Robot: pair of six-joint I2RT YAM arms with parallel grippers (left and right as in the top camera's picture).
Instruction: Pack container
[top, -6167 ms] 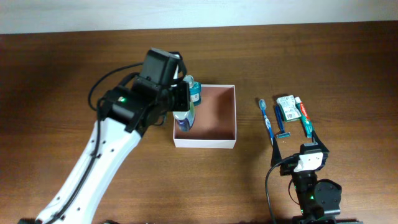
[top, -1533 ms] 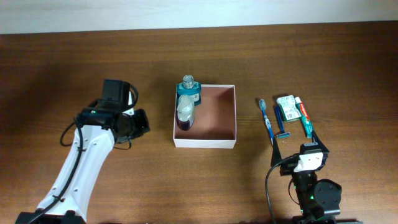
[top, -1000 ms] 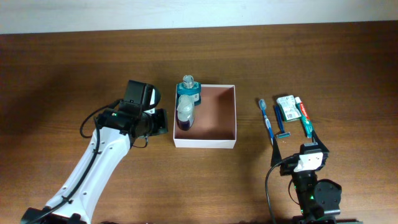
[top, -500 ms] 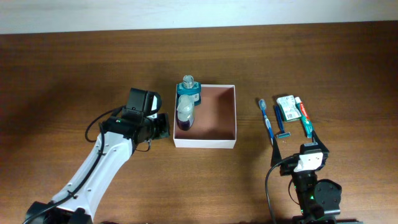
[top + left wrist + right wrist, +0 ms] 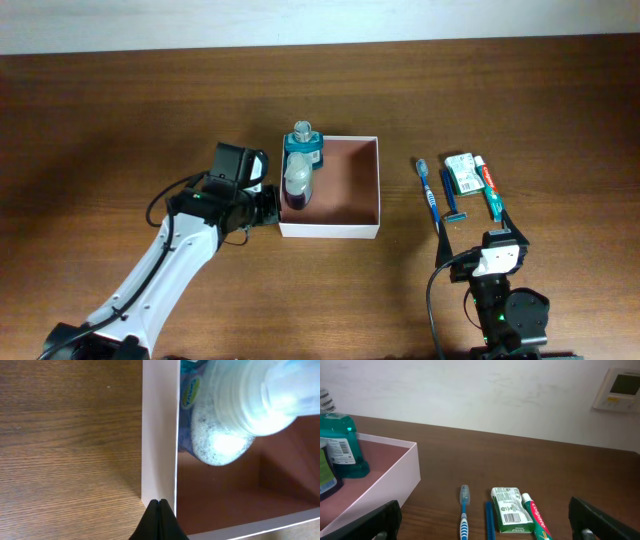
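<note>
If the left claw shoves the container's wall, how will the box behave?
Likely slides easily: the container looks like thin cardboard on a smooth table. Its wall may flex. The upright clear bottle beside that wall might tip.

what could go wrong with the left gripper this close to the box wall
1. The left gripper is shut, with its tips at the container's left wall. A push could slide the cardboard box toward the toothbrush.
2. The clear bottle and the teal bottle sit just inside that wall, so a bump there might tip them.
</note>
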